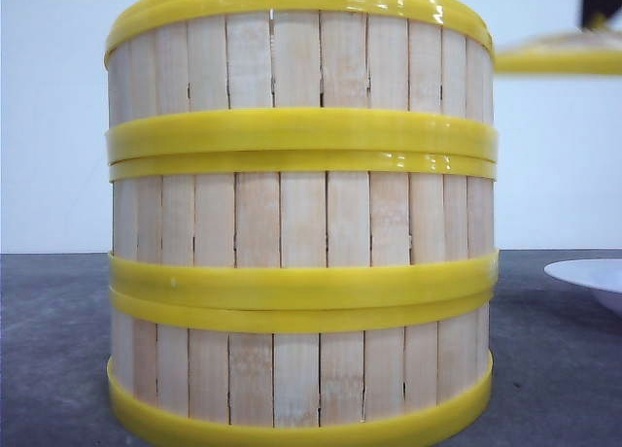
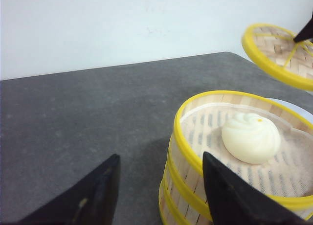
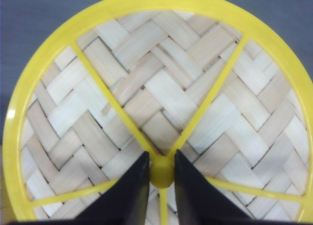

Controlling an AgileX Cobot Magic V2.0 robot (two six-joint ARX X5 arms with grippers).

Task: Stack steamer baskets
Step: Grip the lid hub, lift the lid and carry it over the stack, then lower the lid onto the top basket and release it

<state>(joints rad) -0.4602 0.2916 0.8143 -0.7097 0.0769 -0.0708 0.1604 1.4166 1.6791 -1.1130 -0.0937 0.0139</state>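
Right claw pinches woven-bamboo yellow-rimmed lid by its hub only; tilt could drop it off-centre on 3 stacked slatted steamer baskets. Left claw wide, empty.

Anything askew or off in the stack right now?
Nothing stands out. The three steamer baskets sit squarely stacked with rims aligned, one bun in the open top basket. The right tool holds the lid by its centre knob, off to the side.

A: Was the light good?
B: Bright and even. The baskets showed small glare on the yellow rims, and a soft shadow lay beside them.
A: Sharp?
B: The lid looked slightly soft.
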